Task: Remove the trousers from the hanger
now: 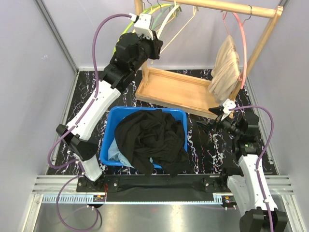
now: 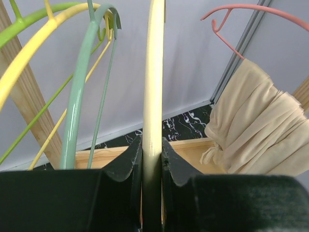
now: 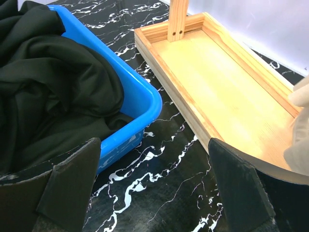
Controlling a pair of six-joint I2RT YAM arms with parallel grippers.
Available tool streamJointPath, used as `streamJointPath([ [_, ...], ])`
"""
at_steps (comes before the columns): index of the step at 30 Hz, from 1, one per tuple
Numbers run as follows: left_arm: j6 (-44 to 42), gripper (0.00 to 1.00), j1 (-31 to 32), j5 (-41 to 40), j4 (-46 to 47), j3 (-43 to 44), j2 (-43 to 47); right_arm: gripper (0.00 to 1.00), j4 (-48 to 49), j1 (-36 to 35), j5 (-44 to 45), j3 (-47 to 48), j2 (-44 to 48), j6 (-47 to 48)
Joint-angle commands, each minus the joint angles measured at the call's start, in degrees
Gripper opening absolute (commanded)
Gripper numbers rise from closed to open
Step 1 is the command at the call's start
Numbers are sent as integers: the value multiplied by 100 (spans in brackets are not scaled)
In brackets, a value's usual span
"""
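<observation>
While the left gripper (image 1: 145,23) is raised at the top of the clothes rack, its jaws are clenched on the shaft of a cream hanger (image 2: 154,72), which runs straight up between the two fingers in the left wrist view. Beside that hanger, bare green (image 2: 29,19), yellow (image 2: 19,63) and teal (image 2: 77,111) hangers hook over the same wooden rail (image 1: 217,6). Further right along the rail, the beige trousers (image 1: 225,67) are draped over a pink hanger (image 2: 228,45), their lower folds reaching down to the right end of the wooden tray (image 1: 169,89) that forms the rack's base. The right gripper (image 1: 210,119) hovers low over the black marbled desk (image 1: 207,150), between the tray and a blue bin (image 1: 112,130); its jaws are spread wide with nothing between them. Inside the bin lie the black trousers (image 1: 154,137) in a crumpled heap, spilling over the near rim. At the bin's near left corner, a light blue garment (image 1: 116,151) shows under the black cloth.
</observation>
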State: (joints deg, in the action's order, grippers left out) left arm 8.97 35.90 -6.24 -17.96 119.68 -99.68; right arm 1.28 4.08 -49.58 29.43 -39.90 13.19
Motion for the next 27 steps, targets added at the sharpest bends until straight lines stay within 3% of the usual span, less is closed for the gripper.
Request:
streamJointPath([
  [1, -71, 0, -13, -237, 486, 425, -130, 100, 338, 32, -227, -34, 53, 26],
  [14, -62, 0, -13, -185, 424, -647, 212, 100, 241, 190, -192, 36, 105, 26],
  [21, -62, 0, -13, -114, 451, -1061, 423, 100, -267, 304, -201, 334, 184, 78],
  [22, -45, 4, -13, -106, 451, -1061, 432, 100, -434, 304, -201, 448, 245, 157],
  [27, -18, 53, -13, 35, 425, -982, 633, 100, -1989, 304, -297, 1590, 465, 613],
])
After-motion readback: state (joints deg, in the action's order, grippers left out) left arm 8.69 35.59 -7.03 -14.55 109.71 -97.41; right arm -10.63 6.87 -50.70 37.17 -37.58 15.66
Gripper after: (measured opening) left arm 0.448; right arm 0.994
